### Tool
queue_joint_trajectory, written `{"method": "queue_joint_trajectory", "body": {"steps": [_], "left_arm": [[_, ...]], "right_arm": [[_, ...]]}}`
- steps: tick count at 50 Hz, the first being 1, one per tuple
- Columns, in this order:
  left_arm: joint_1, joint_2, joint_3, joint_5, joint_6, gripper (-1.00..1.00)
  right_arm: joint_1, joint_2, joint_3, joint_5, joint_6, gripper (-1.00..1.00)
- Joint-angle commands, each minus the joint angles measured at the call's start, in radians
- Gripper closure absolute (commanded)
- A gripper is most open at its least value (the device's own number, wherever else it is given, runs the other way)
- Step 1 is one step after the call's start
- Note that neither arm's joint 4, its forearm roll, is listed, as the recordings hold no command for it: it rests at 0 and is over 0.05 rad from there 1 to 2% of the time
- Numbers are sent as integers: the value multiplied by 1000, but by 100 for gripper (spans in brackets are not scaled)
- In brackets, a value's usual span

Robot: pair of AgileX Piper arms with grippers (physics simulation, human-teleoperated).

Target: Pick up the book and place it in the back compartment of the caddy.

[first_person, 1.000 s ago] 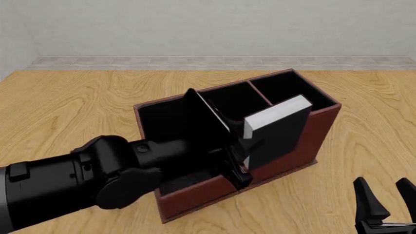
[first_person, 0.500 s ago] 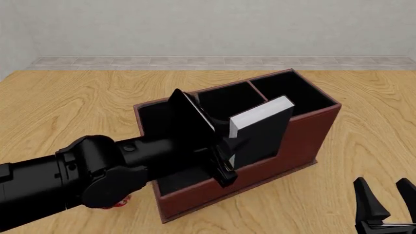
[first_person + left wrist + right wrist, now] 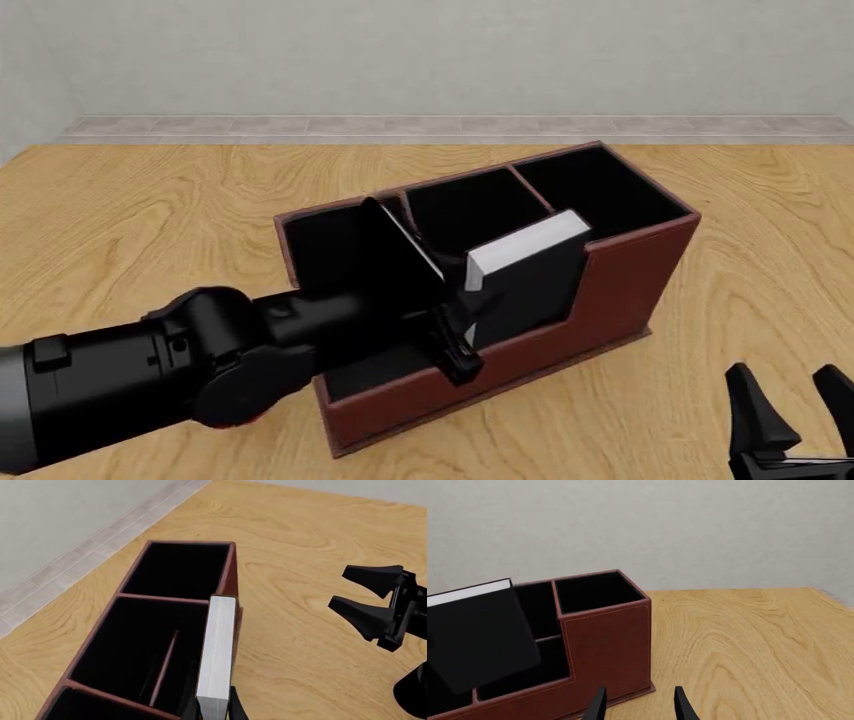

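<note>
My left gripper (image 3: 470,295) is shut on the book (image 3: 527,262), a small thick black book with white page edges. It holds the book tilted, with its lower part down inside the reddish-brown caddy (image 3: 627,290), behind the low near wall and next to the tall end cell. In the left wrist view the book's page edge (image 3: 219,650) runs along the caddy's side wall (image 3: 229,570) above my fingertips (image 3: 237,711). The right wrist view shows the book's black cover (image 3: 484,630) over the caddy's low cell (image 3: 604,635). My right gripper (image 3: 787,420) is open and empty.
The caddy stands mid-table, its tall end cell (image 3: 594,185) to the far right. My right gripper (image 3: 373,605) sits low over the wooden table (image 3: 160,220) near the front right, apart from the caddy. A grey wall and skirting run along the table's far side.
My left gripper has moved left and down with the book, so the book has sunk lower into the caddy. The right arm has not moved.
</note>
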Motion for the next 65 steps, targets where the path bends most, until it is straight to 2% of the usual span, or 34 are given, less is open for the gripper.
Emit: {"method": "queue_joint_trajectory", "body": {"steps": [1, 20, 36, 49, 50, 65], "left_arm": [[17, 43, -32, -15, 34, 100], [41, 107, -70, -17, 34, 100], [45, 123, -64, -27, 35, 100], [66, 141, -83, -11, 21, 100], [74, 140, -88, -8, 2, 100], [65, 149, -84, -9, 26, 100]], "right_arm": [[0, 1, 0, -1, 0, -100], [0, 1, 0, -1, 0, -100], [0, 1, 0, -1, 0, -100], [0, 1, 0, -1, 0, -100], [0, 1, 0, -1, 0, -100], [0, 1, 0, -1, 0, -100]]}}
